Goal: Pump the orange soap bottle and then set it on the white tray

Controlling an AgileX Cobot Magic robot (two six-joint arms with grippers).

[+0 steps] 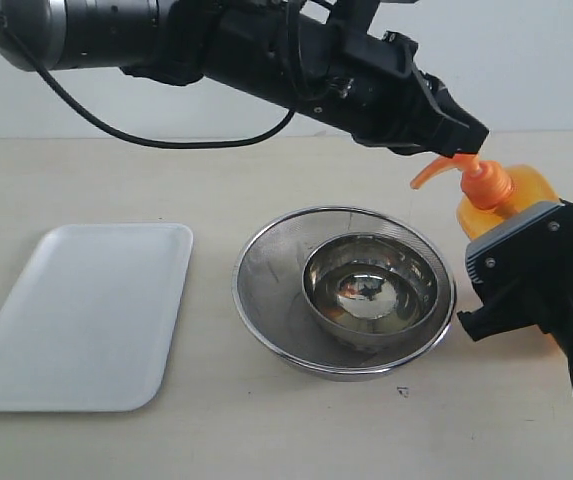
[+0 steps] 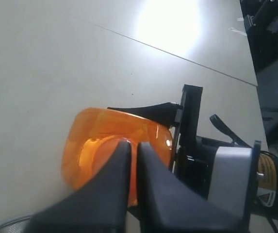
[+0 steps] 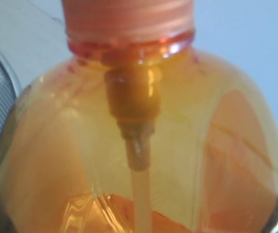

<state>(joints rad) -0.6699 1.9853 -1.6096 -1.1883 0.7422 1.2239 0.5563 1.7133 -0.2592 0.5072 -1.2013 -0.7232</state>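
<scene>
The orange soap bottle [image 1: 532,190] is held tilted at the right, just beside the steel strainer, with its spout pointing over the strainer's rim. My right gripper [image 1: 516,250] holds the bottle's body, which fills the right wrist view [image 3: 143,145]. My left gripper [image 1: 463,140] reaches across from the upper left. Its jaws are shut and its tips rest on top of the orange pump head [image 1: 481,180]. The left wrist view looks down past the shut fingertips [image 2: 124,148] onto the bottle [image 2: 95,131]. The white tray [image 1: 86,310] lies empty at the far left.
A round steel strainer [image 1: 266,270] with a steel bowl [image 1: 371,285] inside it sits mid-table between the tray and the bottle. The left arm spans the back of the scene above the table. The right gripper's body [image 2: 228,170] shows next to the bottle.
</scene>
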